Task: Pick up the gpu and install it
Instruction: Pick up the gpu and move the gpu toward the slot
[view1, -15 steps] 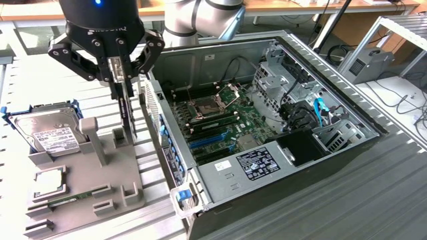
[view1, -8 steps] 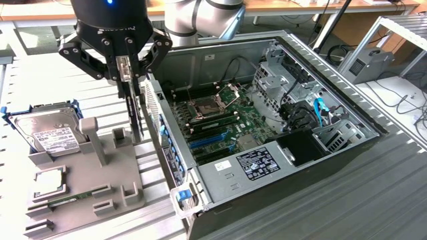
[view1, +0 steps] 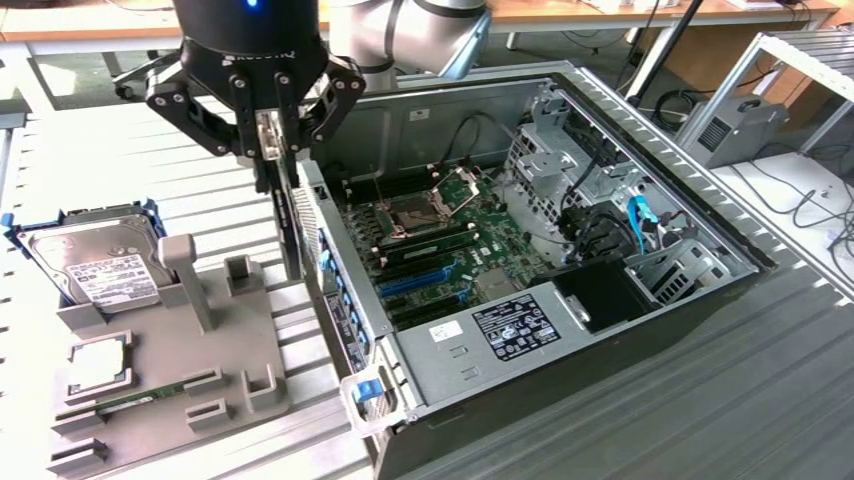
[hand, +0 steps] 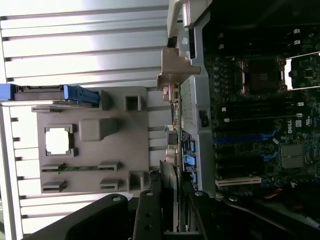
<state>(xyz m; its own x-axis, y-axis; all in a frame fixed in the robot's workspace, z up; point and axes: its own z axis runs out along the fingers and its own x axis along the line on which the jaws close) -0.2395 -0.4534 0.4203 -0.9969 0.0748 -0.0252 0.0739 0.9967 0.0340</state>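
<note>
Hand (view1: 276, 150) is clamped on the gpu (view1: 288, 240), which hangs edge-on between the open case (view1: 400, 125) and the grey tray (view1: 180, 345). Tray's got one hard drive (view1: 100, 265), one CPU (view1: 100, 365), one memory stick (view1: 134, 400).

The arm (view1: 400, 30) points its tool (view1: 276, 150) straight down, clamped on the gpu (view1: 288, 235) hanging edge-on beneath.

Dark gpu (view1: 290, 240), grey fixture (view1: 160, 340), blue-framed silver hard drive (view1: 107, 265), green motherboard (view1: 441, 250).
</note>
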